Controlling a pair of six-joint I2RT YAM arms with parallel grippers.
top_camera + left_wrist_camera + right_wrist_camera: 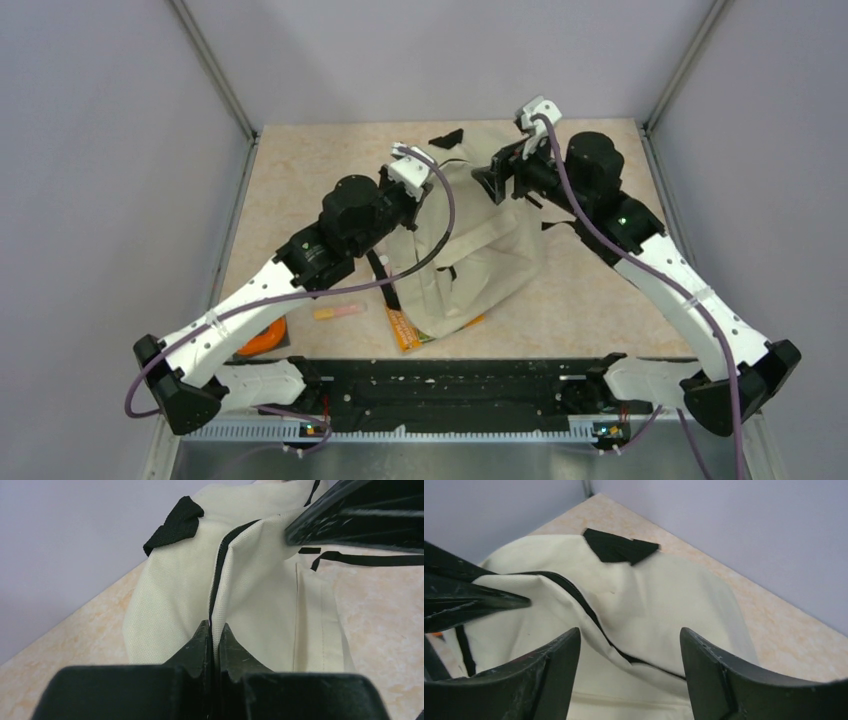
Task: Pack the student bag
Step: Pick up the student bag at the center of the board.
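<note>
Left gripper point(214, 630): clenched on a fold of the bag's point(490, 250) cream cloth, right beside the black zipper point(220, 565).
Right gripper point(629, 632): released, jaws wide apart on either side of the same zipper edge, grasping nothing.
Bag: lies on the desk point(600, 300), middle to far side, with both arms at its far end. How far the zipper is undone cannot be told.
Book point(403, 330): orange cover, flat on the desk, partly under the bag's near corner and outside it.
Other things: a small pale stick point(335, 313) near the book, and an orange thing point(262, 340) half hidden under the left arm.
Done so far: probably only a hold on the opening. Nothing shows inside the bag.
Left to do: likely spreading the mouth, loading the loose things, then zipping shut.
</note>
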